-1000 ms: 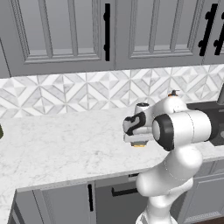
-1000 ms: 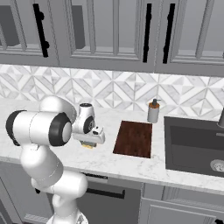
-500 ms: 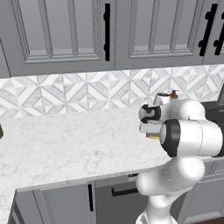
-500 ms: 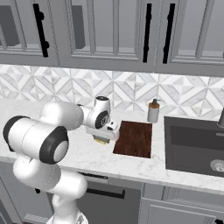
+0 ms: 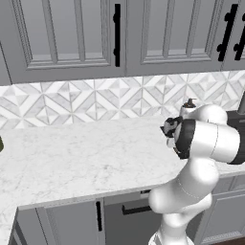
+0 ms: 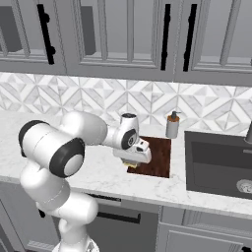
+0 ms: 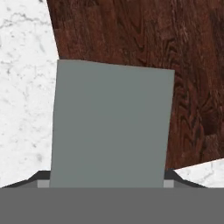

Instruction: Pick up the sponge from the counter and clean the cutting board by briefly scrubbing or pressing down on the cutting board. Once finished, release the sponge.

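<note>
My gripper [image 6: 132, 159] is shut on the sponge [image 7: 111, 127], whose grey face takes up the middle of the hand view. A sliver of its yellow side [image 6: 130, 163] peeks out under the hand in the right base view. The sponge hangs over the near left corner of the dark reddish-brown cutting board [image 6: 158, 153], partly over the white marble counter [image 7: 22, 87]. The board's wood grain [image 7: 131, 35] shows close behind the sponge. Whether sponge and board touch cannot be told. In the left base view my own forearm hides the sponge and the board.
A soap dispenser [image 6: 172, 125] stands at the board's far right corner, against the tiled backsplash. The dark sink [image 6: 219, 162] lies just right of the board. Open counter [image 5: 81, 158] stretches to the left. Cabinets hang above.
The arm has swung to the right with the sponge in its grip, from over the bare counter to over the cutting board's near left corner.
</note>
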Tool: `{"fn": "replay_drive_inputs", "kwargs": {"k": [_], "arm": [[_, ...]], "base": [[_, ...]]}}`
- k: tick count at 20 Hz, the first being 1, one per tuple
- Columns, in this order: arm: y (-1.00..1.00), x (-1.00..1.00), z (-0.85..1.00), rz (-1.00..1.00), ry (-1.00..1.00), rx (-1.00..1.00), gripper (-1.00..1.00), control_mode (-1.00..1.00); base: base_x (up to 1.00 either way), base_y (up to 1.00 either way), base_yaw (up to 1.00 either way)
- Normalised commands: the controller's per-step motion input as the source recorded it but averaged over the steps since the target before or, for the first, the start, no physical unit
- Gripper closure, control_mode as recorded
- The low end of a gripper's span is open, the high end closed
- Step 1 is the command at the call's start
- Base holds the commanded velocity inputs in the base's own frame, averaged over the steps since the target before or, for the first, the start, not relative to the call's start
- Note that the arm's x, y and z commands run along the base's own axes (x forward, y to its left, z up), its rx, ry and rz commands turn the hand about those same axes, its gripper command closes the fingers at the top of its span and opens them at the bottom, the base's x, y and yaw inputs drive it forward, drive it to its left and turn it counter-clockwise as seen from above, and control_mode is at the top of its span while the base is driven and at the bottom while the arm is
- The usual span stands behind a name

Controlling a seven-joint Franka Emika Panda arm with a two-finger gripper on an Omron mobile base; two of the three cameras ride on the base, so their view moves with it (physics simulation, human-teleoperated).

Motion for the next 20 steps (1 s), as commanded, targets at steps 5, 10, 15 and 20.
{"fn": "replay_drive_inputs", "kwargs": {"k": [5, 10, 15, 20], "arm": [[-0.01, 0.00, -0.47, 0.00, 0.00, -0.15, 1.00, -1.00], [-0.22, -0.07, -0.64, 0.00, 0.00, -0.03, 1.00, -1.00], [-0.70, -0.11, -0.30, 0.00, 0.00, 0.06, 1.00, -1.00], [-0.84, -0.10, 0.05, 0.00, 0.02, 0.19, 1.00, -1.00]], "base": [[0.00, 0.00, 0.00], [0.00, 0.00, 0.00], [0.00, 0.00, 0.00], [0.00, 0.00, 0.00]]}}
